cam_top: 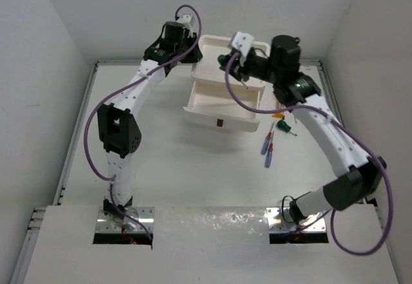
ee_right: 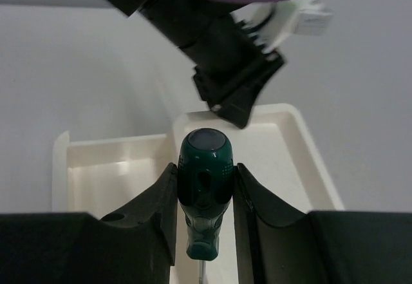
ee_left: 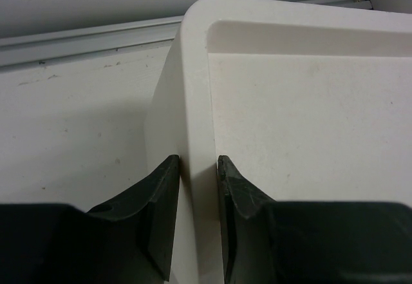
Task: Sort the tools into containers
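On the left, the left gripper [ee_left: 196,168] stands at the far left corner of the white drawer unit [cam_top: 215,60]. Its two dark fingers [ee_left: 164,190] are pressed on either side of the raised rim of the unit's tray-like top, one outside the wall and one inside, pinching it. Below the top, toward the arms, one drawer [cam_top: 212,97] is pulled out over the table [cam_top: 193,168], and its small dark red-brown handle [cam_top: 220,123] sits at the middle of its front wall. From the overhead view I cannot tell which of the stacked drawers it is. Further right, the right gripper [ee_right: 205,168] hangs above the unit and clamps a green-handled screwdriver [ee_right: 204,190] by the handle. The butt of the handle points up at the wrist camera, and the thin metal shaft points down over where the unit's top meets the pulled-out drawer. The tool is held in the air and touches neither. To the right of the drawer, the remaining tools lie close together on the table: a small orange-yellow piece [cam_top: 278,114] just beside the drawer's right end, a second green-handled screwdriver [cam_top: 284,127] nearer the arms, and two blue-purple-handled screwdrivers [cam_top: 265,145] with red tips, side by side and nearest the arms.
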Motion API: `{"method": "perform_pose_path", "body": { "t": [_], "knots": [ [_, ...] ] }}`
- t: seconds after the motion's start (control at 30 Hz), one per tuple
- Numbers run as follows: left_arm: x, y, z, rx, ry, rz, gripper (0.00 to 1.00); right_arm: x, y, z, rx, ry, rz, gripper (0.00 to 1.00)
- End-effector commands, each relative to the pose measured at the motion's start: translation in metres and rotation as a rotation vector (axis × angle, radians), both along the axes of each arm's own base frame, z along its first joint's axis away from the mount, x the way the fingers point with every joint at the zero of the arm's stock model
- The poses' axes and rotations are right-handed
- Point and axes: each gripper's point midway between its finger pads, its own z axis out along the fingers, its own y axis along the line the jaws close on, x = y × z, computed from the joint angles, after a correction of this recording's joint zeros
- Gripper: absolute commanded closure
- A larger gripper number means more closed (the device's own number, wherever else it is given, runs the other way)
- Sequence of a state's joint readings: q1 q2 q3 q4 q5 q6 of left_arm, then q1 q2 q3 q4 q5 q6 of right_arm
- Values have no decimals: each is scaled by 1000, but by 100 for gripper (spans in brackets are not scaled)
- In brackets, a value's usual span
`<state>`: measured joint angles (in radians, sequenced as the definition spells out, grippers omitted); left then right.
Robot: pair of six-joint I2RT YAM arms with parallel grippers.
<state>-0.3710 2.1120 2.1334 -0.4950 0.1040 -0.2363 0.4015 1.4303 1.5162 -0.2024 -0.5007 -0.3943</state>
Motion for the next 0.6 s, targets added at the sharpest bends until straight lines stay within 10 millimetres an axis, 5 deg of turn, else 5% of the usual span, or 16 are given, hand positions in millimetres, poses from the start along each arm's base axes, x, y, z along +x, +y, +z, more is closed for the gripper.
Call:
{"method": "perform_pose_path", "body": {
  "t": [0.0,0.17,0.47,0.5,0.57],
  "knots": [
    [-6,-14,-23,5,47,-58,86,5,42,-9,-45,-62,143,100],
    [-5,-13,-27,16,49,-57,86,13,53,-50,-129,49,159,100],
    [-2,-13,-34,19,54,-56,86,-6,55,-121,-336,213,169,99],
    [-2,-12,-35,22,57,-53,86,-3,53,-127,-357,235,149,95],
    [-2,-12,-35,23,56,-54,86,0,51,-129,-355,271,117,67]
  ]
}}
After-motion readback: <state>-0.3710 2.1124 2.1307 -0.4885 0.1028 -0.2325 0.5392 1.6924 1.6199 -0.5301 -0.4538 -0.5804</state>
